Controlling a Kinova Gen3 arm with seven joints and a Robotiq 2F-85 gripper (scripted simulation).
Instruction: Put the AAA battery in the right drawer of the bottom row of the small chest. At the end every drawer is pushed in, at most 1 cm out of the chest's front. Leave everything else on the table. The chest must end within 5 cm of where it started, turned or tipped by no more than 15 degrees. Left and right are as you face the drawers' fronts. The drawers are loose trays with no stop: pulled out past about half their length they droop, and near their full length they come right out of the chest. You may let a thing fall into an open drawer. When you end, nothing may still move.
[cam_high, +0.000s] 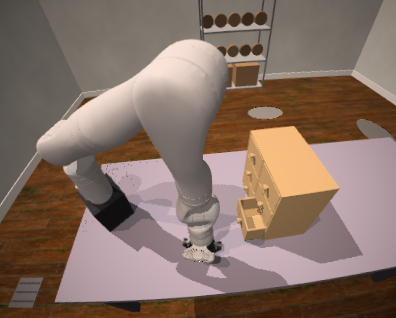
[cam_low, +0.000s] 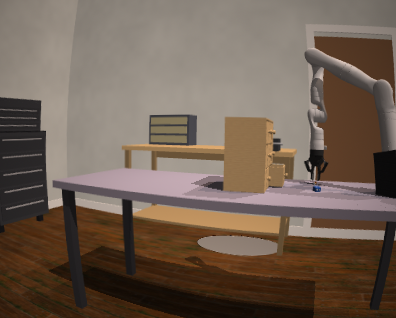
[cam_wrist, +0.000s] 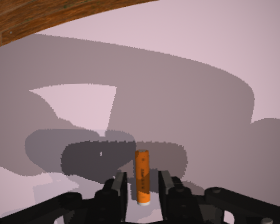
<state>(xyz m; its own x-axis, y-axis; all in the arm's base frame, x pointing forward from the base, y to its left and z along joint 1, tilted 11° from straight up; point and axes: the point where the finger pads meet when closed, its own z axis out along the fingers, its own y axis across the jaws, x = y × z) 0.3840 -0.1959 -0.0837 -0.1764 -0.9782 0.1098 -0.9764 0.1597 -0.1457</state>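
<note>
Orange cylindrical AAA battery (cam_wrist: 143, 176) is lying flat on the pale lilac table top (cam_high: 350, 165), lengthwise between my two black fingers. There's a sliver of gap on both sides in the wrist view. My black two-finger gripper (cam_high: 200, 252) is pointed straight down and low over the table, with the tips at about battery height. Jaws are part-way narrowed but not clamped; they straddle the battery and grasp nothing.

Exterior view shows a small blue object (cam_low: 316, 189) on the table right under the fingertips. Can't tell what it is.

Light wooden small chest (cam_high: 295, 170) stands on the table near the gripper, upright, with its drawer fronts facing my side. Bottom-row right drawer (cam_high: 251, 220) is pulled partly out with its tray open, and it sits level. The other drawers look flush with the front. Battery and open drawer are near each other but not touching.

My white arm (cam_high: 165, 100) arches over from the black block base (cam_high: 117, 215) at the far side of the table from the chest.
</note>
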